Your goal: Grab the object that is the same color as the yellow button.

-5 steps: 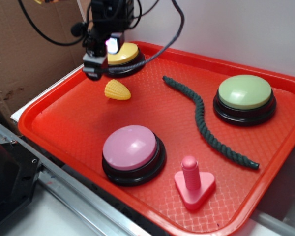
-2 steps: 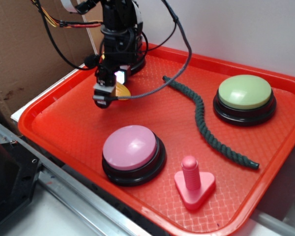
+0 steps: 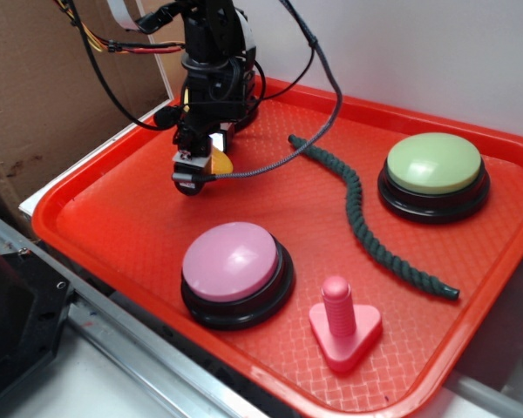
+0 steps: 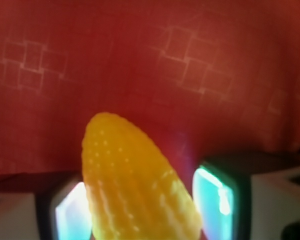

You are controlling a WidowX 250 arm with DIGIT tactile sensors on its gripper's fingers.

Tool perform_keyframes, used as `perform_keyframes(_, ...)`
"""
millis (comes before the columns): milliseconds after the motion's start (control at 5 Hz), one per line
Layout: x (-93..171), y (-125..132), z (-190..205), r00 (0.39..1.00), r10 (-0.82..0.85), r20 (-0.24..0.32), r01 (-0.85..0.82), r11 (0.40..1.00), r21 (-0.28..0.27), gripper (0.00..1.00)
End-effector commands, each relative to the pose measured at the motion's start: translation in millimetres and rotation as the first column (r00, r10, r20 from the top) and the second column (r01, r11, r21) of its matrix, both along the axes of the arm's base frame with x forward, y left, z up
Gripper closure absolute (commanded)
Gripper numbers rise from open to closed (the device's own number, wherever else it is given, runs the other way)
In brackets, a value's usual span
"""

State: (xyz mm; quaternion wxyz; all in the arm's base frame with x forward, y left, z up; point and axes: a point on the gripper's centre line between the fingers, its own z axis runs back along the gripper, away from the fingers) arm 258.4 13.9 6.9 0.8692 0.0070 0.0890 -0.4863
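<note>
The object, a small yellow toy corn cob [image 3: 220, 163], lies on the red tray [image 3: 96, 226] at its back left. My gripper [image 3: 194, 174] is lowered over it, and only a sliver of yellow shows beside the fingers. In the wrist view the corn [image 4: 135, 170] fills the space between the two glowing pads [image 4: 72, 212], tip pointing away. The gripper [image 4: 140, 200] is open, with the pads close on either side and a thin gap showing at the right pad. The yellow button is hidden behind the arm.
A pink button [image 3: 234, 272] stands in front of the gripper. A dark green rope [image 3: 359, 213] curves across the middle, with a pale green button [image 3: 434, 174] at the right. A pink bolt on a triangular base [image 3: 342, 326] stands near the front rim.
The gripper dropped straight down over the corn. The corn lay fully visible a second ago; the fingers now cover most of it.
</note>
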Motion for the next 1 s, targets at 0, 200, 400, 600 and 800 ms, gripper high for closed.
perform_keyframes(0,-7.3,-8.8,11.0,0.998,0.040,0.041,-0.041,0.999,0.030,1.00)
perform_keyframes(200,-10.0,-4.3,45.1,0.975,0.213,0.060,-0.217,0.974,0.063,1.00)
perform_keyframes(400,-31.3,6.9,95.1,0.888,0.449,0.103,-0.452,0.892,0.009,1.00)
perform_keyframes(600,-59.4,13.2,144.4,0.746,0.661,0.081,-0.657,0.750,-0.073,1.00)
perform_keyframes(800,-80.4,-0.1,193.5,0.557,0.821,0.126,-0.821,0.567,-0.060,1.00)
